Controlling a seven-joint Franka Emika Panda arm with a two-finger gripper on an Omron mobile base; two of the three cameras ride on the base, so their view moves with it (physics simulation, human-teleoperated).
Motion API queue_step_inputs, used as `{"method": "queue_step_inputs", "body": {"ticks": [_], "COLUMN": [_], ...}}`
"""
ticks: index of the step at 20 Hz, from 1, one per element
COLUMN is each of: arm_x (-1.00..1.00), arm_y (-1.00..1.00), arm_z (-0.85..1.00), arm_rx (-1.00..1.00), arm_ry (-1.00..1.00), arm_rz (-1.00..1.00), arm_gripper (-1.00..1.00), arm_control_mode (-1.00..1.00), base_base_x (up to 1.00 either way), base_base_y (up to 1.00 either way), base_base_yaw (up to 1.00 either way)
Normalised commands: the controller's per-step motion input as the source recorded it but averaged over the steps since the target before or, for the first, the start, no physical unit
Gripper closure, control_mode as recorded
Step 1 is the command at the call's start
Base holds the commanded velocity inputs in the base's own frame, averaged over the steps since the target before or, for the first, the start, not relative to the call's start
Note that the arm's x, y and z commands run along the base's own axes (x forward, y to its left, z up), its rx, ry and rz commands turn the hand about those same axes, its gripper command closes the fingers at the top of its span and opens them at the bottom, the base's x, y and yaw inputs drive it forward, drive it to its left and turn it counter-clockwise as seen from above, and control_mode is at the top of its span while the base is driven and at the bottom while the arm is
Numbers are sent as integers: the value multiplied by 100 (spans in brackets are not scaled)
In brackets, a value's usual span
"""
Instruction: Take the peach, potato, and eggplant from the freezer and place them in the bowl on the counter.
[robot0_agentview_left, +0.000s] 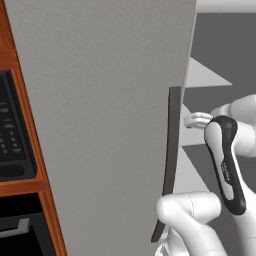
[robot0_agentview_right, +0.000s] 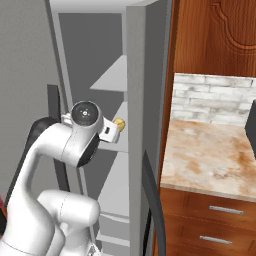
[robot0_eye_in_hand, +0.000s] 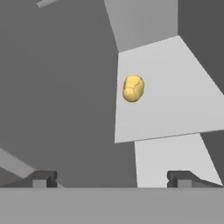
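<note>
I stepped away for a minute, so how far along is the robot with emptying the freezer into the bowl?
Near the end. Done: the freezer door stands open, its pale shelves exposed. In hand: nothing held; the open gripper points at the potato, which sits apart from the fingers on a shelf. Left: grasping and carrying the potato to the counter.

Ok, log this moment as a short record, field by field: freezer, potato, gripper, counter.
freezer: door swung open, dark curved handle on its edge; pale shelves inside
potato: pale-yellow lump lying on a shelf, nothing touching it
gripper: open, aimed at the potato, short of it, holding nothing
counter: beige marbled worktop to the right of the freezer, wooden drawers below
</note>
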Motion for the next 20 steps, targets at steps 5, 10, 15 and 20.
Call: {"method": "queue_step_inputs", "body": {"ticks": [5,10,15,20], "arm_x": [41,36,51,59], "arm_y": [-10,-13,-10,0], "arm_z": [-5,-11,-23,-25], "arm_rx": [3,10,9,1], "arm_ry": [1,2,3,5], "arm_rz": [1,4,0,0], "arm_gripper": [-100,-100,-100,-100], "arm_control_mode": [-100,-100,-100,-100], "base_base_x": [0,0,0,0], "base_base_y": [0,0,0,0], "base_base_yaw": [0,0,0,0]}}
